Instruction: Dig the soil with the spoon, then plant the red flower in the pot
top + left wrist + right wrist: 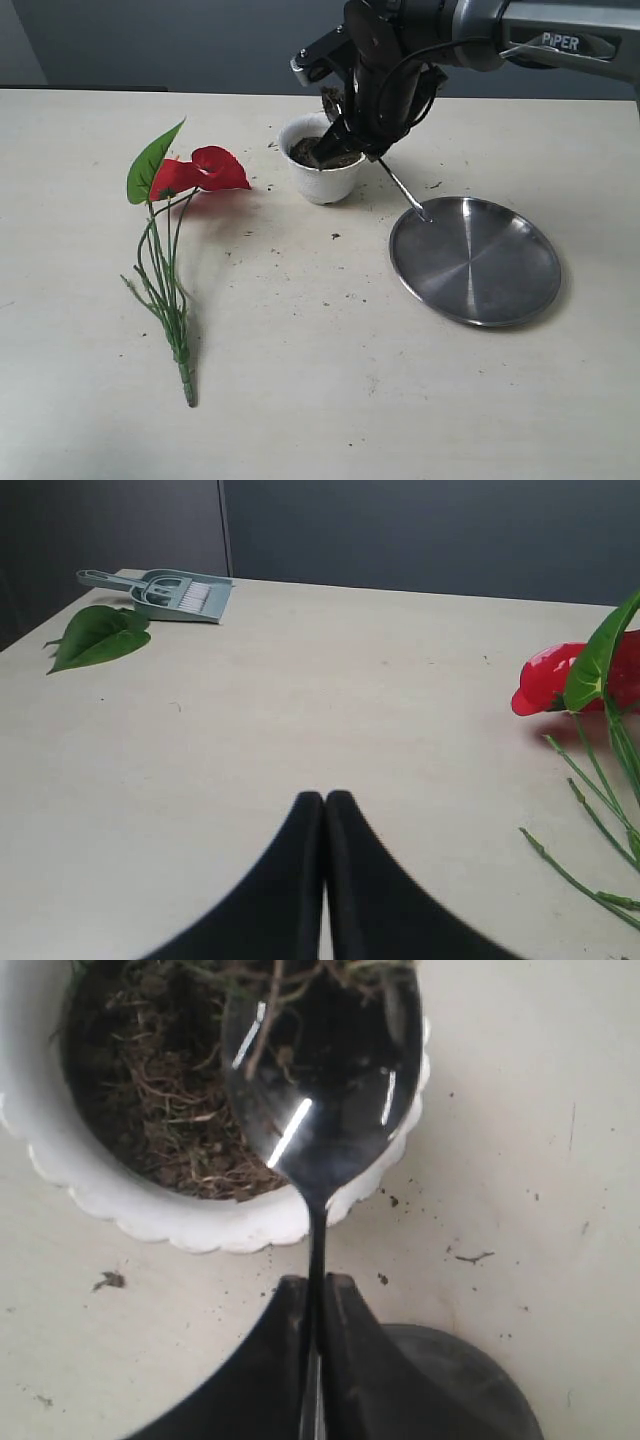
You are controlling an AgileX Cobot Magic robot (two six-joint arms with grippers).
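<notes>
Right wrist view: spoon (pixel 320 1100) clamped in right gripper (pixel 316 1305)

I take the pot (pixel 322 168) as my dial's centre. Soil (pixel 303 150) lies in it, and the spoon (pixel 401 189) has its bowl above the pot. Its handle runs toward four o'clock to the rim of the steel plate (pixel 475 265). The anthurium flower (pixel 200 170) lies on the table (pixel 320 400) at nine o'clock, stems trailing toward seven. A dustpan (pixel 165 590) and a loose leaf (pixel 95 635) lie near each other.
</notes>
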